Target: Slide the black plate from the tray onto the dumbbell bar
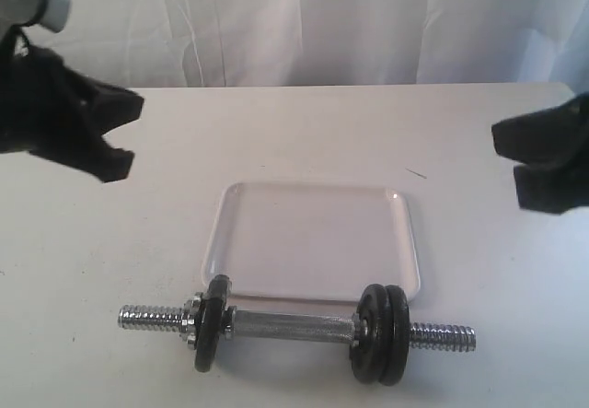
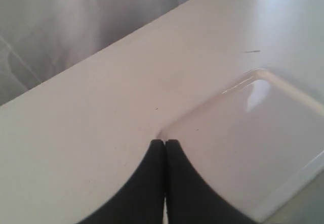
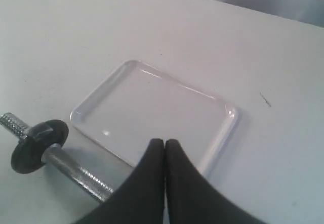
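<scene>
dumbbell bar (image 1: 293, 327): long axis left-right, beside tray (image 1: 313, 242), contact unclear | left claw (image 2: 165, 144) together | right claw (image 3: 165, 143) together

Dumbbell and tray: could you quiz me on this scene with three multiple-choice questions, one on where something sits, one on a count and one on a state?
1. Where does the dumbbell bar lie?
A. Inside the tray
B. On the table, alongside the tray's front edge
C. Back by the curtain

2. How many black discs are on the bar?
A. One
B. Five
C. Three

3. What state is the right gripper in?
A. Shut, holding nothing
B. Wide open
C. Clamped on a disc

Answers:
1. B: the bar rests on the table just outside the tray's rim.
2. C: one disc sits towards the left end and two towards the right.
3. A: in the right wrist view its tips meet with nothing between them.
</scene>
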Controlling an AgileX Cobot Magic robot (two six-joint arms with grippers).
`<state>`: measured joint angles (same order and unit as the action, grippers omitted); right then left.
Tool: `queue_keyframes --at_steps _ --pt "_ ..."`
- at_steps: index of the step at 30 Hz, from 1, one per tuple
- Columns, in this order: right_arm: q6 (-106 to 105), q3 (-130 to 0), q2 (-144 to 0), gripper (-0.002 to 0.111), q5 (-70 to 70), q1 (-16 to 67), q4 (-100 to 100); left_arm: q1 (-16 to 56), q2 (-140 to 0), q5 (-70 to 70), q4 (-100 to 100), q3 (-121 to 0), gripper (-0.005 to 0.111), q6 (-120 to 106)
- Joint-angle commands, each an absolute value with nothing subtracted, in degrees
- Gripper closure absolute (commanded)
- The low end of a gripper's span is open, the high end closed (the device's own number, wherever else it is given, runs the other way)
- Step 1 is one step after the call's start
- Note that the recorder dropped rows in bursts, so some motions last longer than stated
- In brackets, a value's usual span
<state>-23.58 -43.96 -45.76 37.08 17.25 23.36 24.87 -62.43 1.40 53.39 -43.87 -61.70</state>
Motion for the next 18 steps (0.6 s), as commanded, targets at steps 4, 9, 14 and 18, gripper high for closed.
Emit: queue_keyframes --at_steps 4,9,14,18 --pt "-23.2 -37.8 -43.3 0.108 42.6 16.9 23.5 16.0 -46.2 -2.1 55.1 -29.5 0.107 -58.7" --pt "-23.2 -37.8 -43.3 0.108 42.6 16.9 23.5 16.0 -44.1 -1.4 55.1 -29.1 0.107 -58.8" --pt "-23.2 -36.6 -42.8 0.108 40.1 16.9 23.8 16.0 -44.1 -1.3 55.1 -29.1 0.107 -58.8" --pt "-22.6 -31.3 -37.4 0.108 31.9 16.9 22.4 16.0 -44.1 -1.8 55.1 -29.1 0.107 -58.8"
